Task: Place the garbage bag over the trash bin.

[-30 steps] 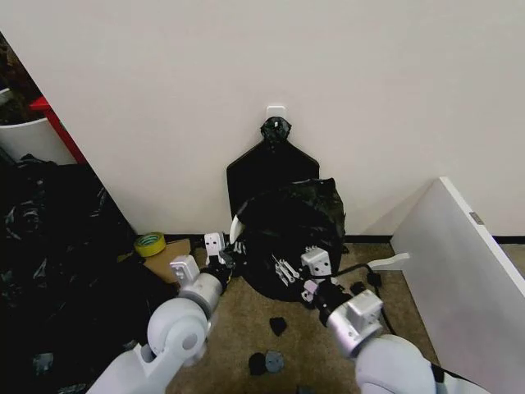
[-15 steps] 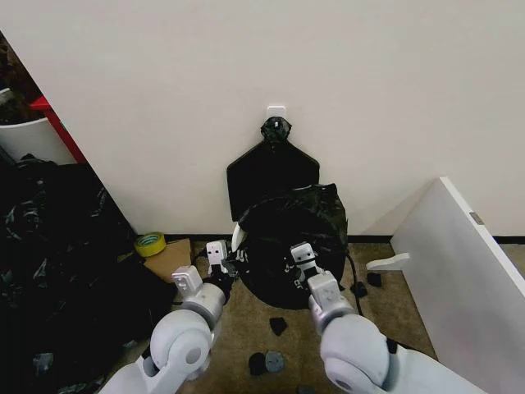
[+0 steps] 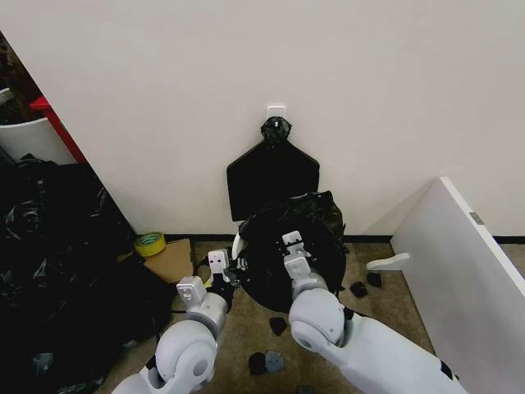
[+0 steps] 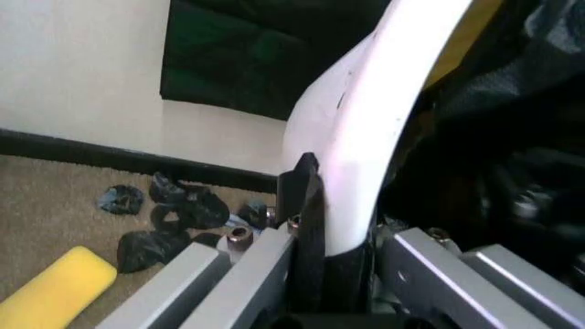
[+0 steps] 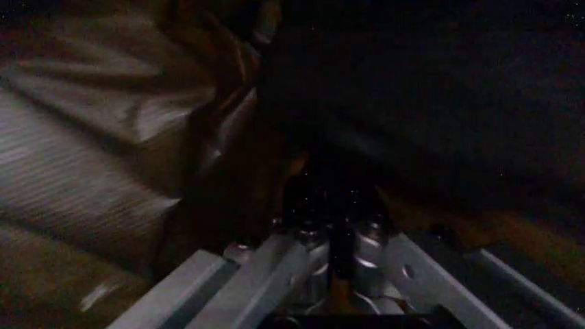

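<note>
The left gripper (image 3: 220, 264) is pinching the garbage bag (image 3: 316, 215) against the near left rim of the trash bin (image 4: 366, 130) by the wall, while the right gripper (image 3: 289, 244) is holding bag film inside the mouth, which should be spread evenly outward over the far rim.

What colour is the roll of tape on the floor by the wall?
Yellow tape roll; clearest in the head view.
</note>
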